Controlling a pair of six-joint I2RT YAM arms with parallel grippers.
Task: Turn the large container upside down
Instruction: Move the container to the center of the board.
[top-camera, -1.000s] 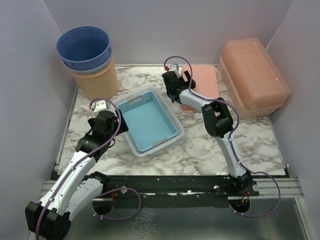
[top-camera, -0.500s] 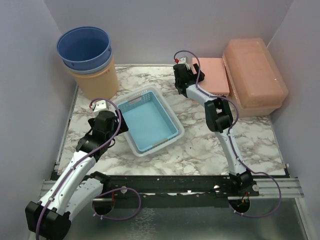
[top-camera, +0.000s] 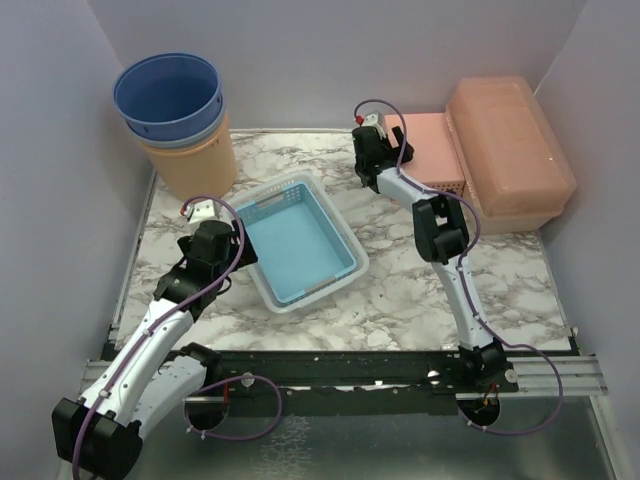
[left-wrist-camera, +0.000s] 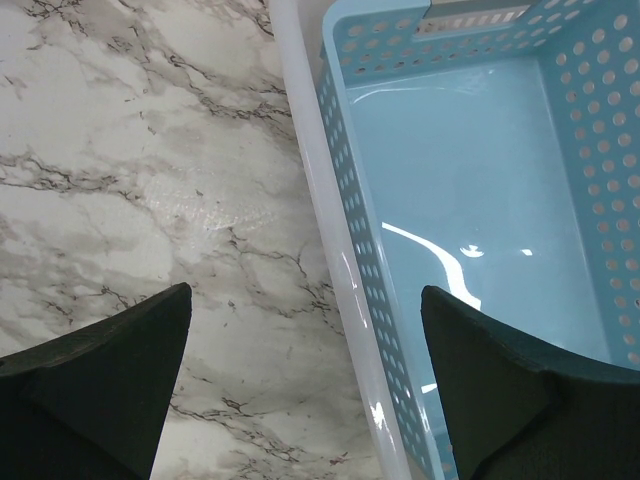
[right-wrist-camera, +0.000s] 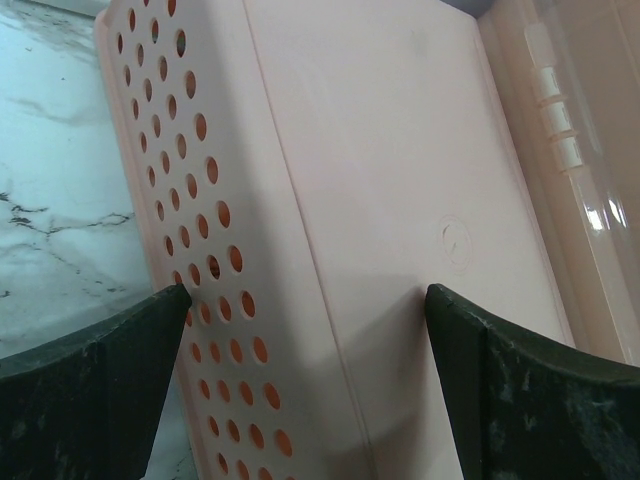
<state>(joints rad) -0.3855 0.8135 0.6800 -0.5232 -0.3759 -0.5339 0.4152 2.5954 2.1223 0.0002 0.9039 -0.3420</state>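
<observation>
Container (top-camera: 510, 140) sits in the back right corner of the table (top-camera: 420, 290), close to both walls (top-camera: 60, 150), with its long side running front to back; we see a domed part on top and a wider band below it. Neither arm touches it. Just to its left, side against side, lies the pink basket (right-wrist-camera: 350, 200), turned with its flat base up and a perforated wall facing left. Our right gripper (right-wrist-camera: 305, 300) hangs over the left edge of that basket with its 2 fingers (right-wrist-camera: 90, 390) spread wide and nothing clasped between them; whether they touch the basket we cannot tell. From the right wrist view a strip of the container shows at the far right, with a row of small ribbed tabs along it. Our left gripper (left-wrist-camera: 305, 295) is released too, fingers far apart and holding nothing, poised above the left rim of the blue basket (left-wrist-camera: 480, 200), which is nested in a clear tray (left-wrist-camera: 320, 220) near the middle of the table. In the back left corner stand 3 stacked buckets (top-camera: 170, 95), blue above pale blue above orange, well apart from the container.
</observation>
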